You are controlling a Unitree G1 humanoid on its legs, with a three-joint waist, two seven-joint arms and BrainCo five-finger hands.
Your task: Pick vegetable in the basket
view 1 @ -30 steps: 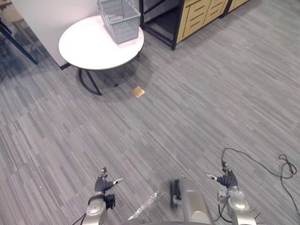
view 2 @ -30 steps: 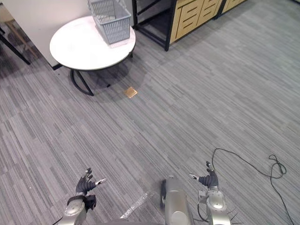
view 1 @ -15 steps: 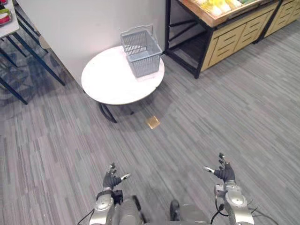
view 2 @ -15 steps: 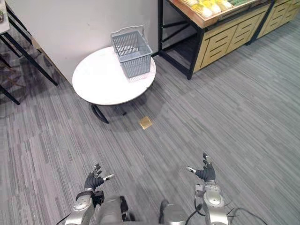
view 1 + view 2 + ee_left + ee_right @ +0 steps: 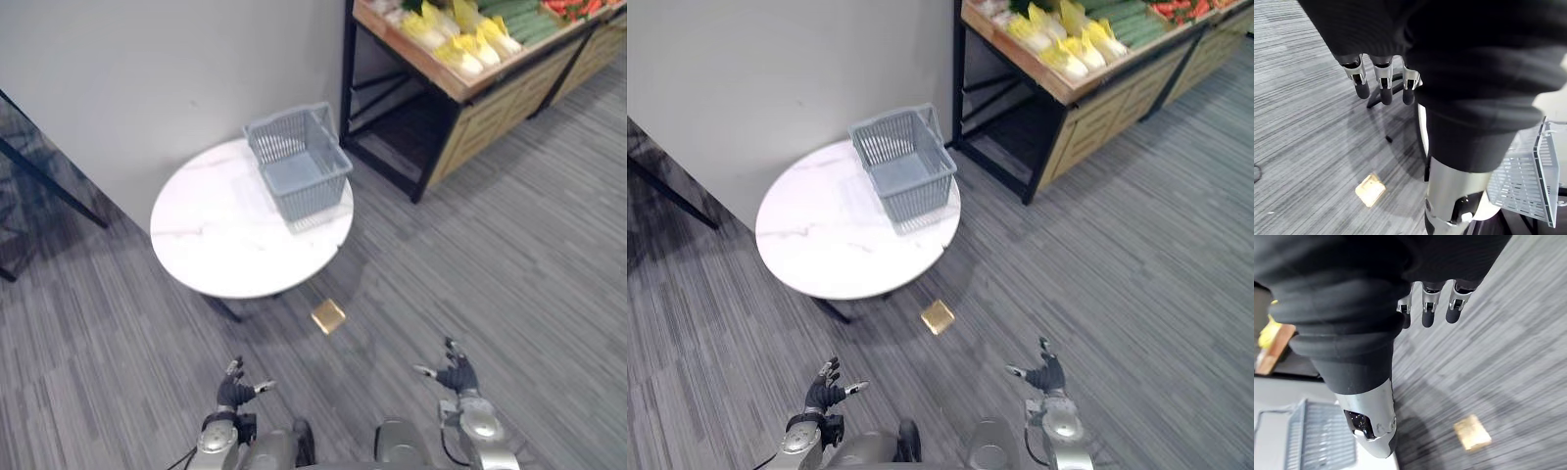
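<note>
Both hands hang open over the floor, well apart from basket and vegetables.
The left hand (image 5: 233, 388) and right hand (image 5: 455, 373) show relaxed, spread fingers with nothing in them; the grey basket (image 5: 297, 172) stands upright on the round white worktop (image 5: 211, 250), near its edge towards the wooden shelf (image 5: 514, 67); the pale yellow vegetables (image 5: 462, 51) lie on that shelf; a small tan square (image 5: 327, 315) lies on the floor just beside the worktop.
</note>
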